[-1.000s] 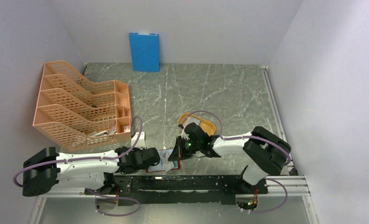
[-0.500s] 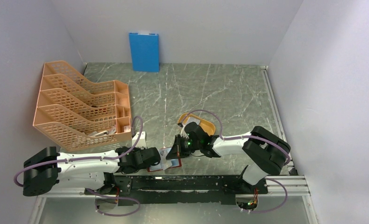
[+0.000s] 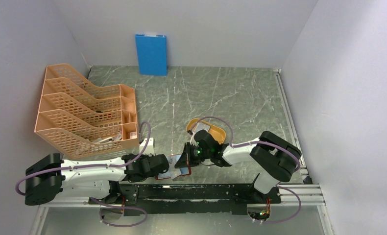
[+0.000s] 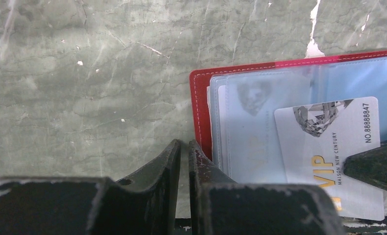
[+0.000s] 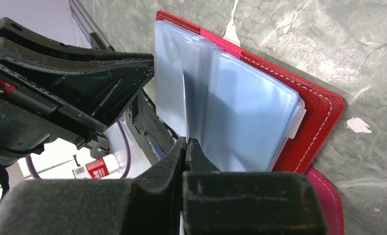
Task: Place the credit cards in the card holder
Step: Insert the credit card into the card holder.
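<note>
Red card holder (image 4: 201, 98), white card (image 4: 328, 147), grey veined table (image 4: 84, 73)

Light: bright, even, diffuse, from overhead.
Shadows: soft, faint and short in top view.
Glare: mild sheen on card holder (image 5: 324, 110) sleeves.
Focus: credit card (image 4: 319, 147) print sharp; left gripper (image 4: 184, 147) close to lens, soft.

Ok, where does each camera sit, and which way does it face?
Top external: fixed above and behind, looking down on the grey marbled table; left arm and right arm show, bases at bottom.
Left wrist: on the left arm, looking down past the left pincer at the dark-red leather-like card holder and white VIP credit card.
Right wrist: on the right arm, looking along the right pincer toward the left arm, at the holder's clear sleeves.
Shared: both wrist views show the card holder.
</note>
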Controlling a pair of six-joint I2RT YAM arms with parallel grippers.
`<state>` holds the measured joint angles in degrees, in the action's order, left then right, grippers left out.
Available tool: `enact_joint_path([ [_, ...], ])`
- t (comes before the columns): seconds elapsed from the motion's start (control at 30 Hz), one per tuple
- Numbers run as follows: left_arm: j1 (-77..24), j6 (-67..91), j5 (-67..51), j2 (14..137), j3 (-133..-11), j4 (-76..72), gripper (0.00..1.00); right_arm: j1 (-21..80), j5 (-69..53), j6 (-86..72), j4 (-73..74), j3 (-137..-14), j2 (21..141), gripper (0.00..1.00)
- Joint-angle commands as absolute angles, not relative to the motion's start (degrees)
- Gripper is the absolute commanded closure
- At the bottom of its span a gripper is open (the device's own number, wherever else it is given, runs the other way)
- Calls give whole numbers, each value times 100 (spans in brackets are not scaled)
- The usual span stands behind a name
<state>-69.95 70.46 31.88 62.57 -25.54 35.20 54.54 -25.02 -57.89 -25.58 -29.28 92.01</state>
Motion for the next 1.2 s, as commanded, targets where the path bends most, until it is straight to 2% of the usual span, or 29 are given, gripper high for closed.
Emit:
enact_joint_path([
  [0.0,-6980,7066,2700,6439,-2324,3273,83,5449,-2293,-5804,-2785,-2839,9315,100],
  [1.17,-6979,6987,2470,6512,-2233,2921,88,5622,-1475,-6680,-3250,-2540,9524,100],
])
